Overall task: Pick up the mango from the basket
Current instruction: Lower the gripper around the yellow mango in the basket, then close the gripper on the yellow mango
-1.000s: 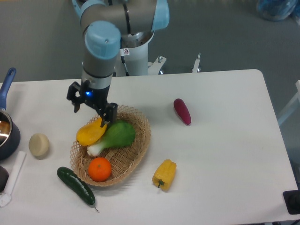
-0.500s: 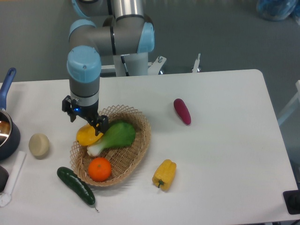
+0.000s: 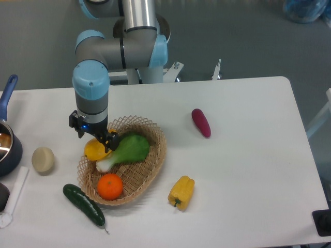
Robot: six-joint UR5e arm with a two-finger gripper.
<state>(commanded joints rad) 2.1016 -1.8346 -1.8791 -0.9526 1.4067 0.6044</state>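
At the left end of the oval wicker basket of tan woven straw [image 3: 150, 170], the smooth yellow mango with an orange blush [image 3: 94, 150] is seen lying against the lattice rim, partly hidden beneath the black two-finger gripper [image 3: 96, 136]. The fingers are spread and held above the fruit's upper end; the pads are not yet around it.

The grasp would best be closed slowly across the mango's narrower width, since so smooth and rounded a skin is judged likely to slip out of a pinch taken off-centre. A straight upward lift is advised, so that the open weave of the rim is not snagged.

Just beside the mango a leafy green vegetable with a pale stalk [image 3: 126, 150] is laid, its crinkled leaf touching the fruit; it may be dragged along. A round orange [image 3: 109, 186] sits nearer the front of the basket.
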